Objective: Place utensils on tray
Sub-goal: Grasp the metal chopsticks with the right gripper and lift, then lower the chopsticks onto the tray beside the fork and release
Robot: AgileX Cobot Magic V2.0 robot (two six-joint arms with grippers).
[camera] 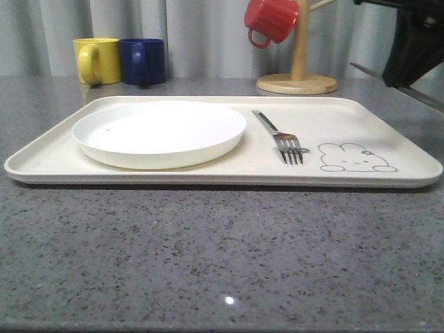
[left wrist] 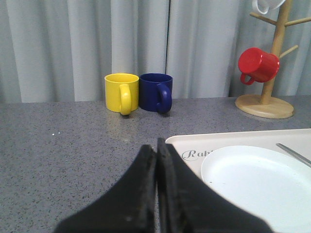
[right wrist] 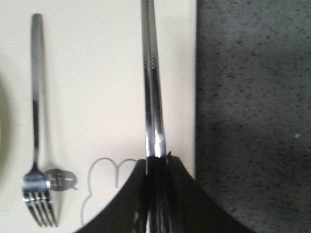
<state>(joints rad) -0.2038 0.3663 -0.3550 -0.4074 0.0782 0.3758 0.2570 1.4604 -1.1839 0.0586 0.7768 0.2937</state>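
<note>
My right gripper (right wrist: 155, 194) is clamped on the chopsticks (right wrist: 151, 82), which run straight out from its fingertips above the tray (right wrist: 112, 73), near the tray's right rim. Fork (camera: 281, 137) lies beside the plate (camera: 159, 132), tines toward me. Left gripper (left wrist: 156, 189) is closed, empty.

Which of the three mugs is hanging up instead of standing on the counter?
The red mug, hooked on the wooden stand; the yellow and blue stand on the counter.

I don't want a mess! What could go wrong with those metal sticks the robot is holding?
The chopsticks hang close to the tray's right edge, so one might land on the rim and slide onto the counter. The right gripper holds them only near the middle, so they could tip and knock the fork.
</note>
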